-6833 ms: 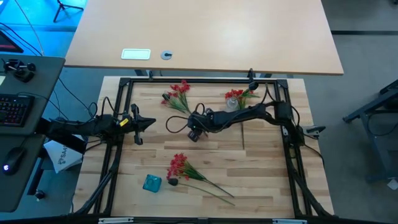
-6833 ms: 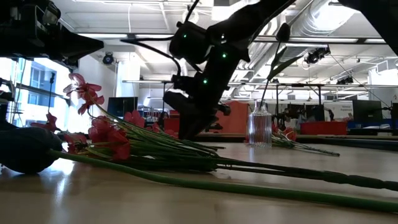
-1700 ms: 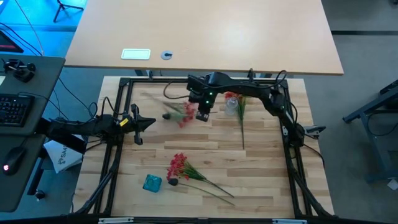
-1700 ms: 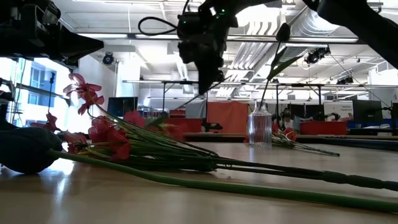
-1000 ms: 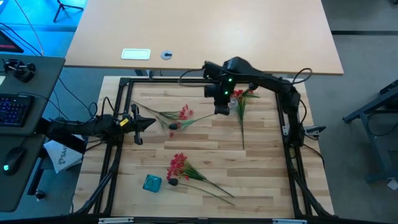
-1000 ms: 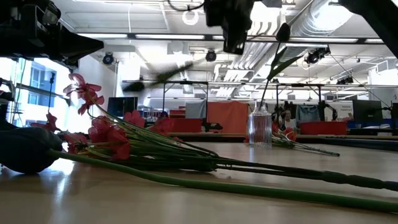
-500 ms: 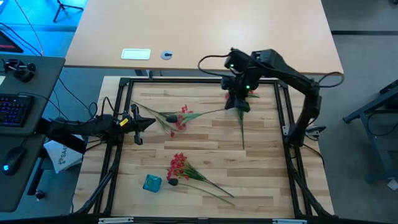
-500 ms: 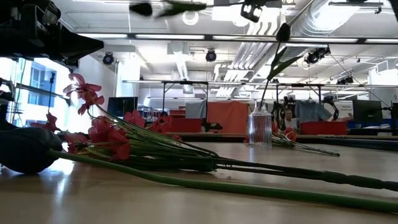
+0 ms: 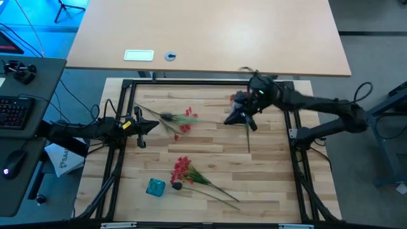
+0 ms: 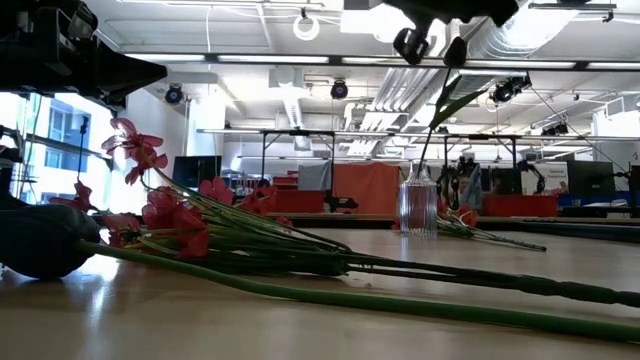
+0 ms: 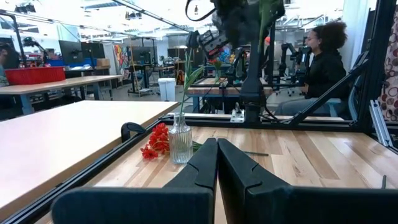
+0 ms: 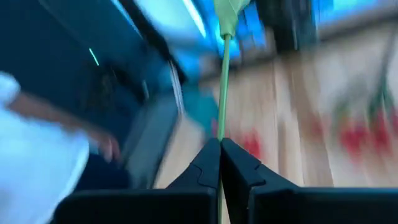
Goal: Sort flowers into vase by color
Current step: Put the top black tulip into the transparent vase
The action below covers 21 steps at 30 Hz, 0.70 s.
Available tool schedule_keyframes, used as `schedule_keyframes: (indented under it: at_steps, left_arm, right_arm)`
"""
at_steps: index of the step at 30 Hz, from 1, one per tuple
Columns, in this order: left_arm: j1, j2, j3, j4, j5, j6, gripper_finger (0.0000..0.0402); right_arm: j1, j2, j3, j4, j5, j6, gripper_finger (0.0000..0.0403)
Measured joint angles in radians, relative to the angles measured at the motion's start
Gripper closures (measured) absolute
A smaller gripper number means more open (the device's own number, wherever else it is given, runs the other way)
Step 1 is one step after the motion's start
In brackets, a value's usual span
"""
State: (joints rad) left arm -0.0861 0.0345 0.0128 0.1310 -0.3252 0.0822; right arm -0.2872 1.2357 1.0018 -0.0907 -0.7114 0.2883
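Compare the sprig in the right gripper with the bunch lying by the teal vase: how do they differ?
The held sprig is one stem, clamped in the shut right gripper; the front bunch is several stems, untouched. The held sprig reaches toward the waiting left gripper; the front bunch lies flat on the table beside the teal vase. Only the front bunch carries red blossoms on thin green stems.

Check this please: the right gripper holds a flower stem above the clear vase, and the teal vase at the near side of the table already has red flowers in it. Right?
Not quite. The teal vase holds nothing; the red flowers lie on the table beside it, as the high view shows. The right gripper does hold a flower stem above the clear vase.
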Motion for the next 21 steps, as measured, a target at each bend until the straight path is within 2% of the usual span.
schedule_keyframes:
  at_steps: [4, 7, 9, 12, 21]
  left_arm:
    - [0.0, 0.0, 0.0, 0.0, 0.0, 0.0, 0.0402]
    - [0.0, 0.0, 0.0, 0.0, 0.0, 0.0, 0.0401]
    - [0.0, 0.0, 0.0, 0.0, 0.0, 0.0, 0.0401]
    - [0.0, 0.0, 0.0, 0.0, 0.0, 0.0, 0.0401]
    - [0.0, 0.0, 0.0, 0.0, 0.0, 0.0, 0.0401]
  right_arm:
    - [0.054, -0.01, -0.235, 0.669, 0.19, 0.15, 0.0403]
    - [0.081, 0.027, -0.317, 0.96, 0.357, 0.149, 0.0403]
    - [0.09, 0.051, -0.33, 1.026, 0.432, 0.11, 0.0403]
    - [0.094, 0.084, -0.305, 1.038, 0.495, 0.062, 0.0403]
    - [0.094, 0.199, -0.175, 1.033, 0.494, 0.002, 0.0403]
